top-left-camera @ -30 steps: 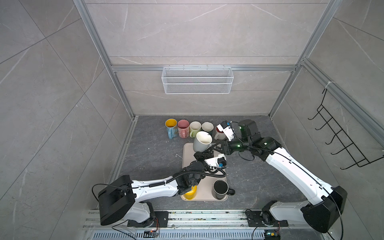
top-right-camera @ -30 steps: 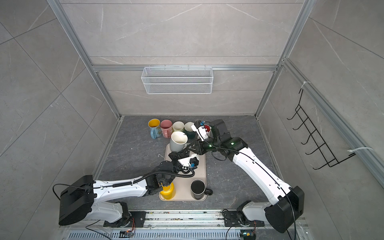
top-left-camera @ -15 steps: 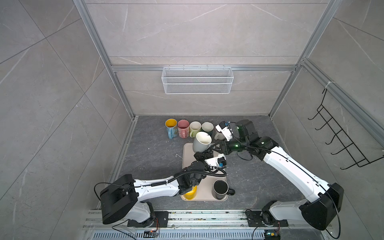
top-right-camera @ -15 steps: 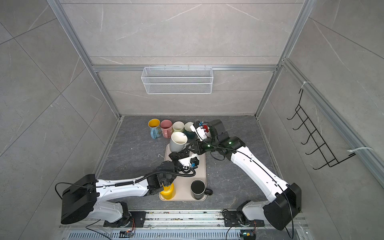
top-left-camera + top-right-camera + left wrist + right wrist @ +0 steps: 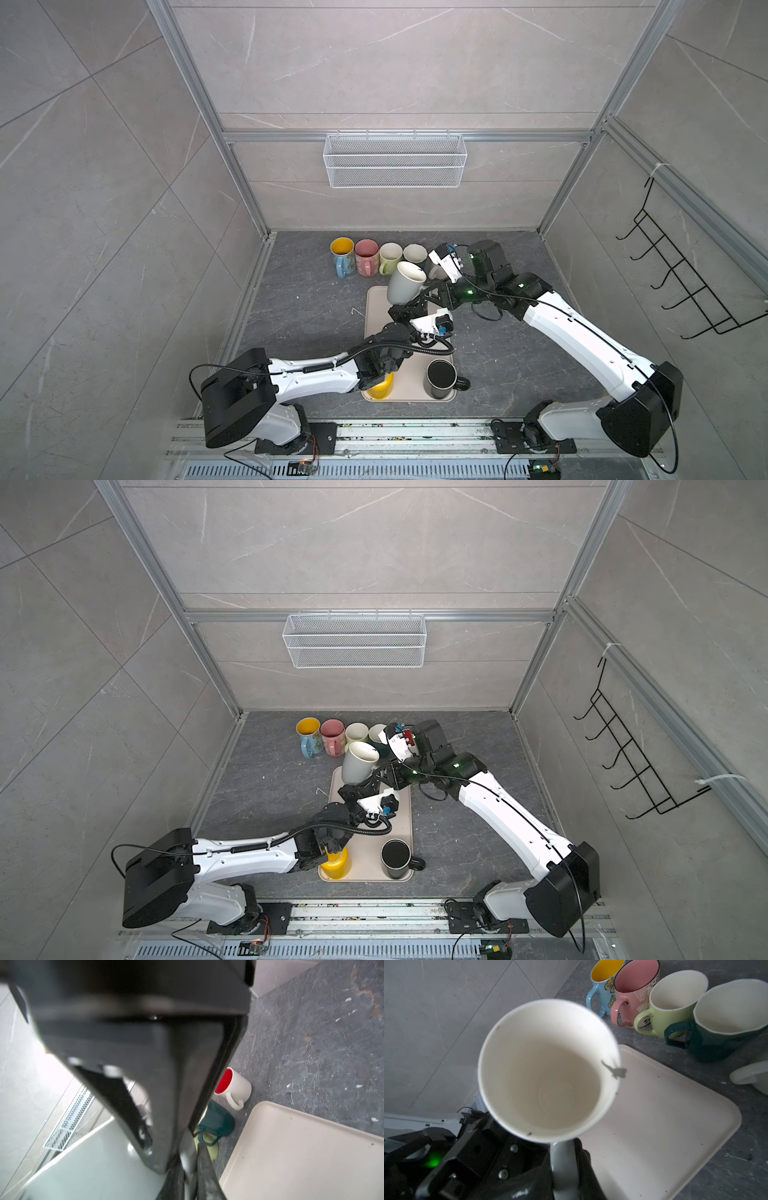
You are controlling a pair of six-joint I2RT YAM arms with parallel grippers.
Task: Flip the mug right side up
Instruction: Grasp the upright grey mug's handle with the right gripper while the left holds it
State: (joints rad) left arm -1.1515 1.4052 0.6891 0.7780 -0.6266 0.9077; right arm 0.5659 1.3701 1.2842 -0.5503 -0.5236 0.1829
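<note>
Hazards of a two-gripper hold on one mug. Reading from left to right, we find the left gripper [image 5: 411, 309] with its jaws drawn together on a thin grey part of the mug [image 5: 405, 282], low on its body. We take this part for the foot of the handle, though the left wrist view is too blurred to settle it. The mug hangs in the air, clear of the tray [image 5: 376, 316] beneath both pairs of jaws, tilted, with its mouth upward. To its right, the right gripper [image 5: 428, 290] has its jaws clamped across the handle [image 5: 563, 1157], which sits squarely between them.

We judge three risks.
1. Two closed grips on one rigid object will fight if the arms move out of step, and the mug could be wrenched loose or the handle strained.
2. Should the left jaws let go, the body would hang off the handle alone and could pivot between the right jaws, tipping mouth-down.
3. The green mug [image 5: 390, 255] and the teal mug [image 5: 415, 253] stand just beyond the fingertips, so a swing while levelling could knock them.

A drop would strike the tray directly beneath the jaws.
</note>
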